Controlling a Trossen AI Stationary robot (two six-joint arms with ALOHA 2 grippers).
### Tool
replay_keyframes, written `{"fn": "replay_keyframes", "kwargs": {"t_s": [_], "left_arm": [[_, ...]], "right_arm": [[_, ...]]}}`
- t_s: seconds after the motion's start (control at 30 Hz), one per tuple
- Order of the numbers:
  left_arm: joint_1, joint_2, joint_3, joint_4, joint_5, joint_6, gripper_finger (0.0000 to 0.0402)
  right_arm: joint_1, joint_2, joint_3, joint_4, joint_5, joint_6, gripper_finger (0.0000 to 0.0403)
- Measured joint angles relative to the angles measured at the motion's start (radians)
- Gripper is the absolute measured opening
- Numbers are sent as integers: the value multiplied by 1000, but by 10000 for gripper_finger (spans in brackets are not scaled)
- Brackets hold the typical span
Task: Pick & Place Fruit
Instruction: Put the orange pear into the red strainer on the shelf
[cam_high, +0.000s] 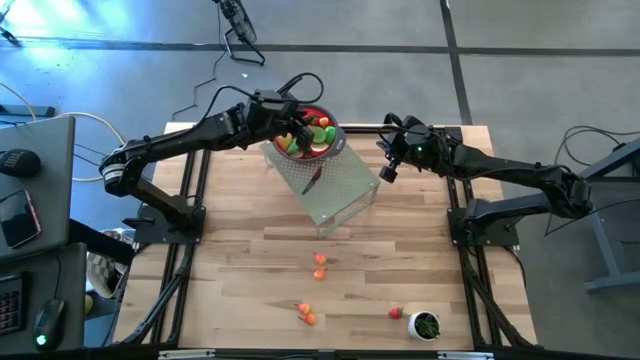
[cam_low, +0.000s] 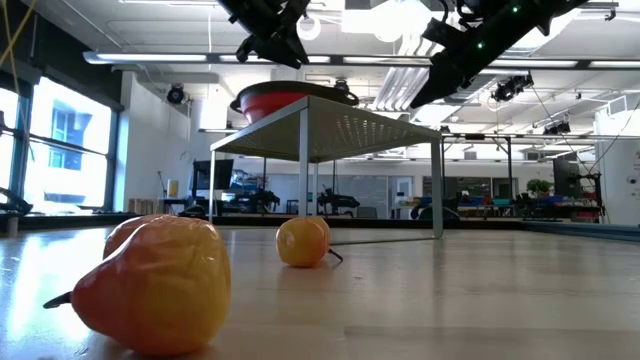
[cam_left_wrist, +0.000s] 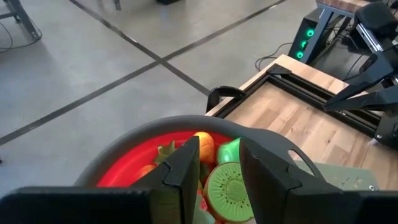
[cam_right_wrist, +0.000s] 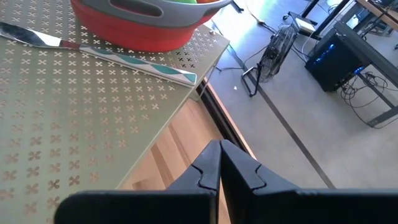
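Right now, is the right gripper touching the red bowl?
Apart. The high view shows the right gripper beside the raised shelf, clear tabletop separating it from the red bowl.

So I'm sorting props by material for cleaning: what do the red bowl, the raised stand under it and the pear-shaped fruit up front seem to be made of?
Red bowl: looks like smooth moulded plastic, with a grey rim.
Raised stand: probably painted sheet metal, matte pale green, with a pattern of small cross-shaped cutouts and thin straight legs.
Pear-shaped fruit: likely glossy plastic, yellow blending to red, with soft highlights on its skin.
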Motion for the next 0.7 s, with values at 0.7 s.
{"fn": "replay_keyframes", "kwargs": {"t_s": [0.7], "left_arm": [[-23,0,-3,-4,-6,90,109]], "right_arm": [[0,0,0,33,0,-1,2]]}}
